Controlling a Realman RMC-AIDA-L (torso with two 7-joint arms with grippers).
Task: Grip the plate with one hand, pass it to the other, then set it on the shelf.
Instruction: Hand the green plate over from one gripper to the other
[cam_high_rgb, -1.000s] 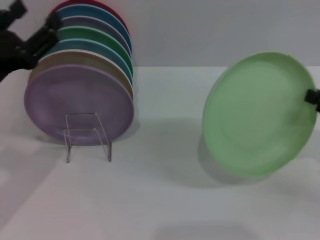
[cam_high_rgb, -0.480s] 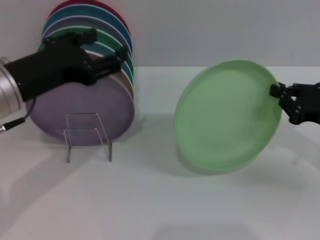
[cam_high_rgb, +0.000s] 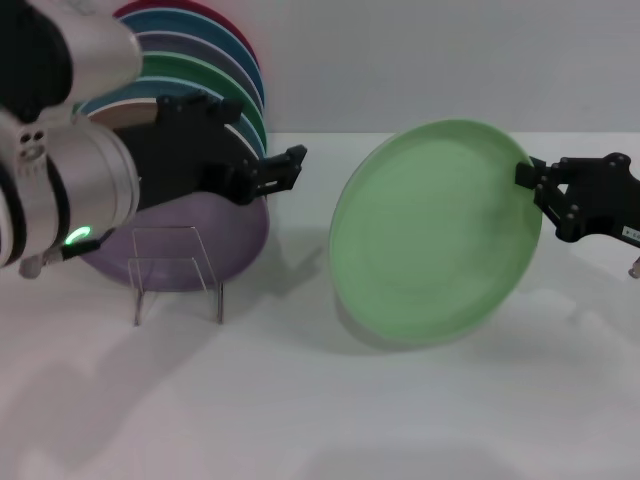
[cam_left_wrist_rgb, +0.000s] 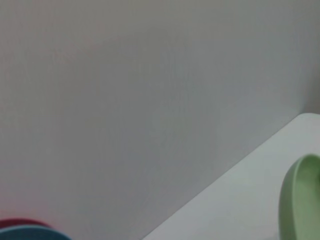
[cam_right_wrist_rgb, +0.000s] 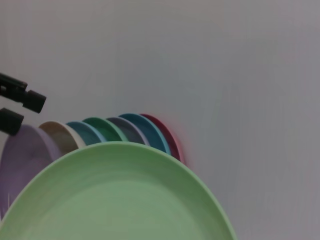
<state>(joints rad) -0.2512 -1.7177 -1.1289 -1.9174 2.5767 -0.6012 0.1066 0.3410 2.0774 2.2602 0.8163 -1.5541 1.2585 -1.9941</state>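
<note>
We see the plate (cam_high_rgb: 432, 232) held tilted on edge above the worktop (cam_high_rgb: 320, 400), face toward the camera, clamped at its right rim by the right gripper (cam_high_rgb: 535, 185). The free left rim points at the left gripper (cam_high_rgb: 288, 165), jaws parted, near but apart, higher than it. We judge the left gripper closes in sideways. 1 rack (cam_high_rgb: 175, 270) of plates sits behind it.

The pale green plate (cam_high_rgb: 432, 232) looks like smooth matt plastic, same as the stacked plates (cam_high_rgb: 200, 90) behind the left end effector (cam_high_rgb: 284, 168). The stand (cam_high_rgb: 175, 270) below it is thin metal wire; arm casing's brushed silver metal.
</note>
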